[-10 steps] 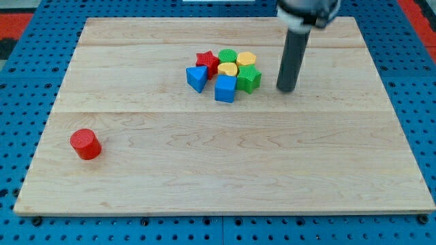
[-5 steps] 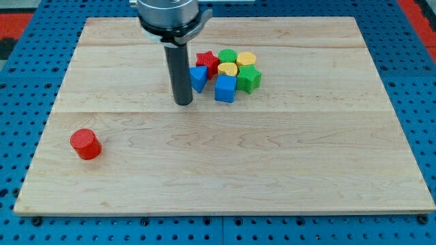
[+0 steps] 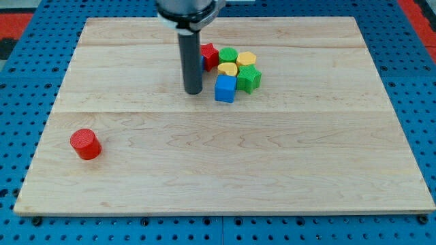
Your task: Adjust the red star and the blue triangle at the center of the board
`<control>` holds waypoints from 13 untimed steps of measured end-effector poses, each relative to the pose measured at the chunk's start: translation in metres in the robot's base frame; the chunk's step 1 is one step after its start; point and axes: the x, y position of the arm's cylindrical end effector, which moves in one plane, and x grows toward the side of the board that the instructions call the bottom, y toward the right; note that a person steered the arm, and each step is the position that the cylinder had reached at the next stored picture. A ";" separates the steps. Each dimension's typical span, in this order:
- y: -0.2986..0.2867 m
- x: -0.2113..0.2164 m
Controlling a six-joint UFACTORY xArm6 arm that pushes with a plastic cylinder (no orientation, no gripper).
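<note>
Your cluster of blocks [image 3: 231, 69] sits just to the view's right of my tip [image 3: 193, 92]; the cylinder [image 3: 85, 144] lies well apart, lower left.

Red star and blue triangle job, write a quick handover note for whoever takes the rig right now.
My tip is down on the board, at the cluster's left edge in the view, left of the blue cube.
The red star shows plainly, just right of the rod. The blue triangle can barely be seen; the rod stands in front of it.
Beside them: green block, two yellow blocks, green star. A red cylinder sits alone near the board's lower left.
Done: cluster sits near the top centre.
Left: confirm the triangle's position, then settle star and triangle at centre.
</note>
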 end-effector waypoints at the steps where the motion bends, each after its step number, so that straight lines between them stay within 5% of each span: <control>1: -0.048 0.004; 3: -0.045 -0.128; 4: -0.034 -0.156; 6: 0.019 -0.153; 11: 0.018 -0.105; 13: -0.067 -0.098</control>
